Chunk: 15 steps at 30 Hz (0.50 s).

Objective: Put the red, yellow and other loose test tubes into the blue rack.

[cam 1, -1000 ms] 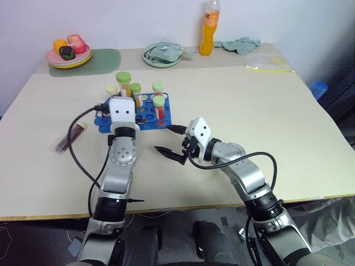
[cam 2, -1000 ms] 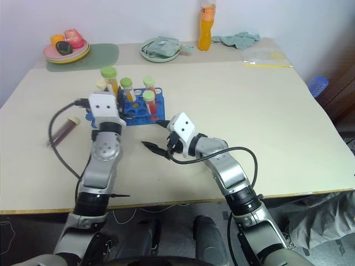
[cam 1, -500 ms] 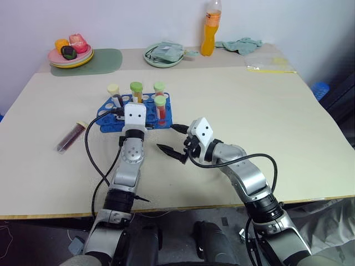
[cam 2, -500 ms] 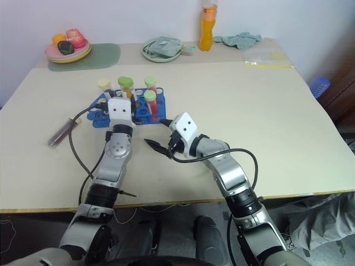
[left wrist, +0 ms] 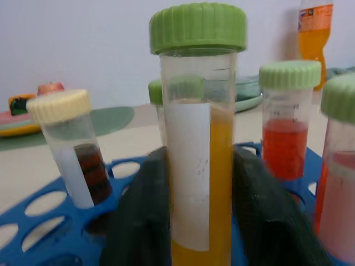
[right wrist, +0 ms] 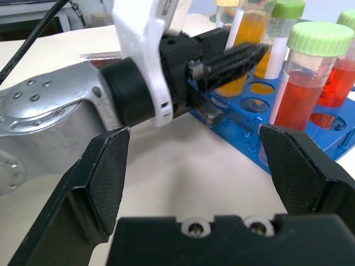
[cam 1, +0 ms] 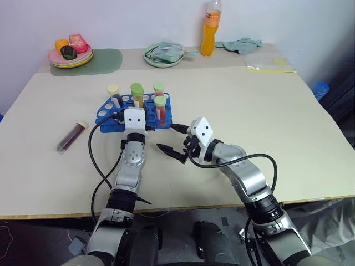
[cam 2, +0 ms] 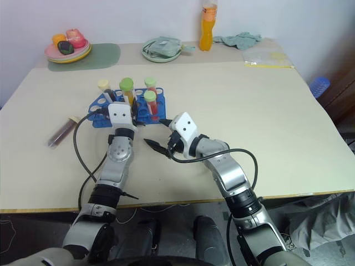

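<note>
Maroon tube [cam 1: 71,137] lies loose on the table, well left of the blue rack [cam 1: 108,116]; the left gripper [left wrist: 194,221] brackets the seated yellow tube [left wrist: 199,166], fingers easing apart, and could tip it withdrawing; the right gripper [cam 1: 172,141] hangs open.

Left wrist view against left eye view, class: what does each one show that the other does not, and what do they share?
The left wrist view alone shows the fine measuring lines on the yellow-orange tube, which stands between the left gripper fingers. The left eye view alone shows the dark maroon tube lying loose on the table, and the open right gripper. Both show the blue rack, its standing tubes and the orange bottle.
</note>
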Tool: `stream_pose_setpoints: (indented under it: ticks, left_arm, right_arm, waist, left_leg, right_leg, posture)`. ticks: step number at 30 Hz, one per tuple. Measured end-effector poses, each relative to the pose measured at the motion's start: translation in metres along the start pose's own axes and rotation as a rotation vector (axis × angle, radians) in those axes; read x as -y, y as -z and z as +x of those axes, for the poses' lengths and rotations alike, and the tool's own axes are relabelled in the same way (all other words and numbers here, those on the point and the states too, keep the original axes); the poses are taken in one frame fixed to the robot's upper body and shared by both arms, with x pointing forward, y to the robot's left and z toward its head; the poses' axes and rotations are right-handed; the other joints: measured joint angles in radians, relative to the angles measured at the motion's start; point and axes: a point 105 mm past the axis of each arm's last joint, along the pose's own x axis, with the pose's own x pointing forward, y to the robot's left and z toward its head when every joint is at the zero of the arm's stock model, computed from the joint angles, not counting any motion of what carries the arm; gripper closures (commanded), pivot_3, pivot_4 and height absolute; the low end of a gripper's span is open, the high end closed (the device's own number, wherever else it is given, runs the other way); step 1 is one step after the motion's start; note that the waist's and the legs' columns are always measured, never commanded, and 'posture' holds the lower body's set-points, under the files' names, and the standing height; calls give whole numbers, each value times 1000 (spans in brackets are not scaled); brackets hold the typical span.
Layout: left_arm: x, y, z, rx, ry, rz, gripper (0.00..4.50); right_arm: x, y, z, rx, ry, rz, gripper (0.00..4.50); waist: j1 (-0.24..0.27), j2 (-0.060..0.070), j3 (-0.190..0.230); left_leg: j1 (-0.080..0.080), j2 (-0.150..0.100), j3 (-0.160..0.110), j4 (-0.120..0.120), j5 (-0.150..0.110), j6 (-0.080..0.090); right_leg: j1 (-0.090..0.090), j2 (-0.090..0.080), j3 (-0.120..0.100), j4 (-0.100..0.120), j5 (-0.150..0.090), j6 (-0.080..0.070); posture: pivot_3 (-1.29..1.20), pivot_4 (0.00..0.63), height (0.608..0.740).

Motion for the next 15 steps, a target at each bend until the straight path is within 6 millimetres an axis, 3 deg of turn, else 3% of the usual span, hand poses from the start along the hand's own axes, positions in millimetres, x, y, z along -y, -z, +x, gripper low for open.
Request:
stream_pose_setpoints:
  ticks: [2, 3, 9, 13, 15]
  left_arm:
    - [-1, 0, -3, 8, 1, -20, 248]
    - [-3, 0, -5, 16, -3, -30, 55]
    - [-30, -41, -14, 155, -38, -156, 55]
    - [-67, -98, -19, 261, -29, -184, 55]
    - [-86, -115, -22, 236, -5, -170, 55]
  right_arm:
    - [0, 0, 0, 2, -1, 1, 380]
    - [-1, 0, 1, 3, -1, 2, 380]
    - [-2, -3, 1, 13, -5, 0, 380]
    - [-4, -6, 1, 25, -17, -1, 380]
    - [-5, -7, 1, 28, -20, 0, 380]
  waist:
    - [0, 0, 0]
    - [-1, 0, 0]
    - [-3, 0, 0]
    - [-4, 0, 0]
    - [-5, 1, 0]
  left_leg:
    - [0, 0, 0, 0, 0, 0]
    - [0, 0, 0, 0, 0, 0]
    - [0, 1, 0, 0, 0, 0]
    - [0, 1, -1, 0, 0, 0]
    - [0, 1, -1, 0, 0, 0]
  right_leg:
    - [0, 0, 0, 0, 0, 0]
    - [0, 0, 0, 0, 0, 0]
    - [0, 0, 0, 0, 0, 0]
    - [0, 1, 0, 1, 0, 0]
    - [0, 1, 0, 1, 0, 0]
  posture:
    - [0, 150, 740]
    - [0, 150, 740]
    - [0, 150, 740]
    - [0, 150, 740]
    - [0, 150, 740]
